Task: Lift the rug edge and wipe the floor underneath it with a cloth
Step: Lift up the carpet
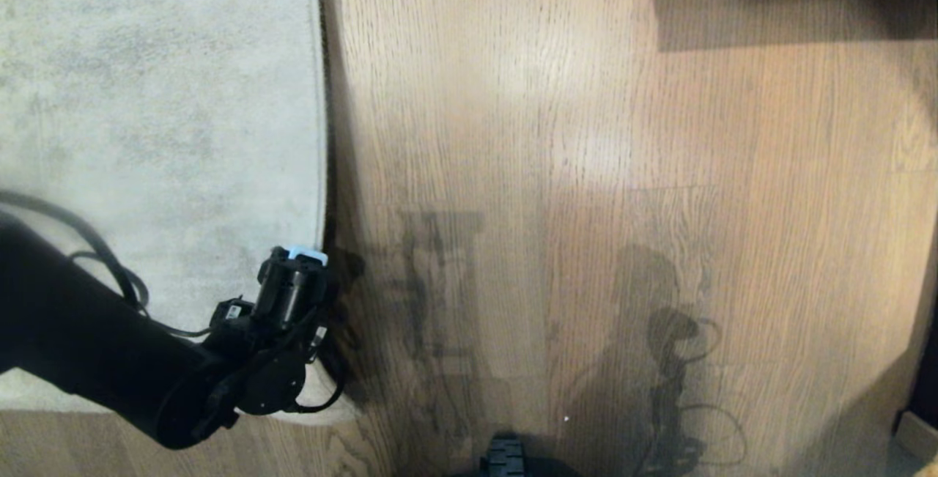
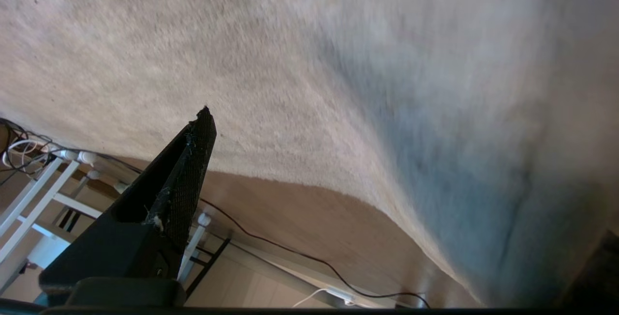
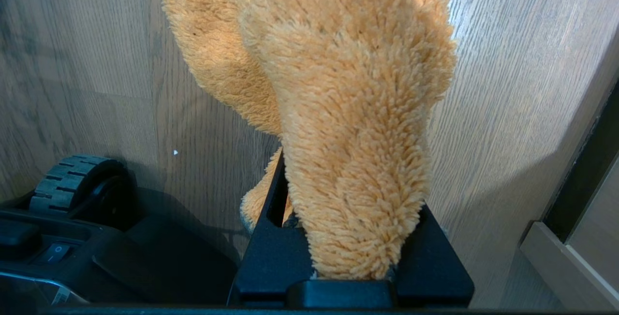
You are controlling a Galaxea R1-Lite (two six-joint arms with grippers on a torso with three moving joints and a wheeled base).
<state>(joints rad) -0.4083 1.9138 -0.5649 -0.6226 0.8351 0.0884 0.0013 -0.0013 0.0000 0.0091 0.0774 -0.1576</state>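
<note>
The robot's left hand (image 1: pixel 322 294) hovers with its fingers (image 2: pixel 186 170) spread wide and empty at the rug edge (image 1: pixel 320 132), near the rug's near right corner, where the pale pile meets the floor (image 1: pixel 586 169). Out of the head view, the right hand (image 3: pixel 353 237) is clamped on the fluffy orange-tan cloth (image 3: pixel 348 87), which hangs over the planks beside the robot's base wheel (image 3: pixel 72 179).

One black finger (image 2: pixel 186 160) against the pale rug (image 2: pixel 290 63), floor (image 2: pixel 300 213) beyond
</note>
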